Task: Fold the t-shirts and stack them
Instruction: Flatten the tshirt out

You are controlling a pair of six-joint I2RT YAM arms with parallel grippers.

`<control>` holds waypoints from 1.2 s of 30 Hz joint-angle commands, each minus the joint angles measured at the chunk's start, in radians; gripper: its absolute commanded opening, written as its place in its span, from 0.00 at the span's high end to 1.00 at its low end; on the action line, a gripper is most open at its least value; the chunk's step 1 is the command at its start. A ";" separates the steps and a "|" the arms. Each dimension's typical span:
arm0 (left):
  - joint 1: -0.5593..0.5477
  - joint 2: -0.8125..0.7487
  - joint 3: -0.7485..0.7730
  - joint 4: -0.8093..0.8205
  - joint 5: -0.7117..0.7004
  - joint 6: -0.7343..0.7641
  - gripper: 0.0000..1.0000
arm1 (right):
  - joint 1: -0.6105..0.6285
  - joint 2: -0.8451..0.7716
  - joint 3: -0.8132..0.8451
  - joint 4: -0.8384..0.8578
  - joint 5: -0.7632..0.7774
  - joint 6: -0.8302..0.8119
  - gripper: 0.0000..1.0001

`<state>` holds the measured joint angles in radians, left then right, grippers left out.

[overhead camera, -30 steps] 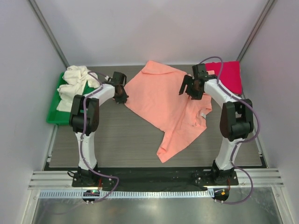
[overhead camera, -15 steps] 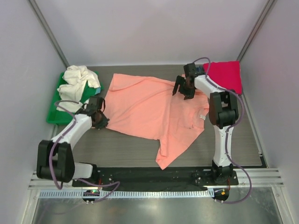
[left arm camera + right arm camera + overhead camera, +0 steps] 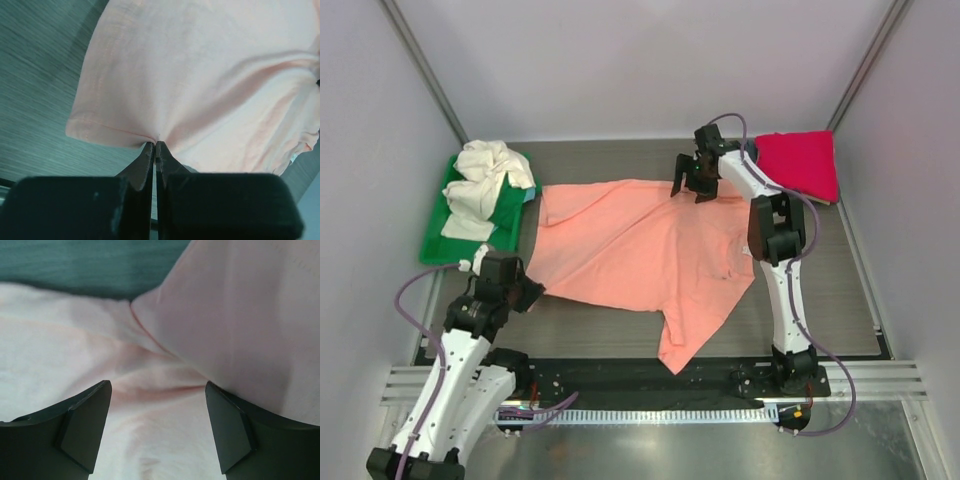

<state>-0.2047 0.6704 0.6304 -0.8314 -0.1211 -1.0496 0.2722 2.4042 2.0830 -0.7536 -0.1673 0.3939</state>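
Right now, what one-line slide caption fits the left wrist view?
Left pincer pinched shut on the edge of the salmon-pink t-shirt, which lies spread over the grey table.

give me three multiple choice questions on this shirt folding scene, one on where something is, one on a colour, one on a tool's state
1. Where does the cream shirt lie?
A) on the green tray
B) on the floor
C) folded at the far right

2. What colour is the folded shirt at the far right?
A) dark blue
B) magenta-red
C) cream

3. What state is the left tool in?
A) wide open
B) shut on nothing
C) shut on the edge of the pink shirt

Answers:
1 A, it is heaped on the tray at the far left.
2 B, the top view shows it red.
3 C, the left wrist view shows it pinching the hem.
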 commanded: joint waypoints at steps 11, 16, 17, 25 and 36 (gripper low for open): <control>-0.042 0.109 -0.058 0.011 0.014 -0.007 0.38 | -0.021 0.248 0.494 0.029 -0.151 -0.095 0.14; -0.070 0.196 0.127 -0.008 -0.124 0.100 0.30 | -0.011 0.034 0.365 0.132 -0.198 -0.038 0.13; -0.071 0.231 0.167 0.000 -0.143 0.117 0.29 | -0.010 -0.008 0.335 0.132 -0.192 -0.030 0.12; -0.070 0.714 0.547 0.161 -0.176 0.238 0.34 | 0.009 -0.497 -0.318 0.129 0.006 0.045 0.12; 0.002 1.388 1.192 0.143 -0.236 0.393 0.40 | 0.007 -0.927 -1.020 0.232 0.022 0.112 0.13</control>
<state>-0.2268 1.9820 1.6497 -0.6731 -0.3050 -0.7376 0.2794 1.5852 1.1187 -0.5869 -0.1326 0.4744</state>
